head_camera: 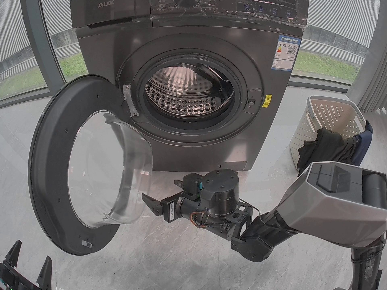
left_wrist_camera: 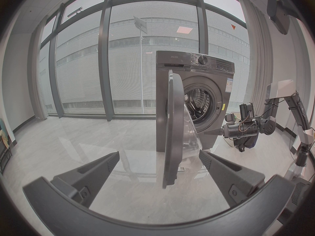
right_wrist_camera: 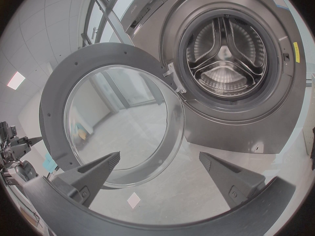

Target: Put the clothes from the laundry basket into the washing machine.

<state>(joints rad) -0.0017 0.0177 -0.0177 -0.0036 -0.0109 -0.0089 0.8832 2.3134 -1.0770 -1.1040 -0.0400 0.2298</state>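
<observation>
The grey washing machine [head_camera: 189, 101] stands with its round door [head_camera: 60, 162] swung wide to the left and its steel drum [head_camera: 189, 89] empty. The white laundry basket [head_camera: 334, 113] sits on the floor right of the machine, with dark clothes [head_camera: 326, 148] draped over its front rim and a blue garment [head_camera: 365, 139] at its side. My right gripper [head_camera: 163, 194] hangs low in front of the machine, just right of the door glass, open and empty [right_wrist_camera: 159, 158]. My left gripper [head_camera: 28, 262] is open and empty well above the floor, left of the door [left_wrist_camera: 159, 159].
Tall windows and their dark frames [head_camera: 36, 33] run behind the machine. A grey curtain [head_camera: 373, 73] hangs at the far right behind the basket. The open door [left_wrist_camera: 172, 128] stands edge-on between my two grippers. Bare tiled floor [head_camera: 161, 254] lies in front.
</observation>
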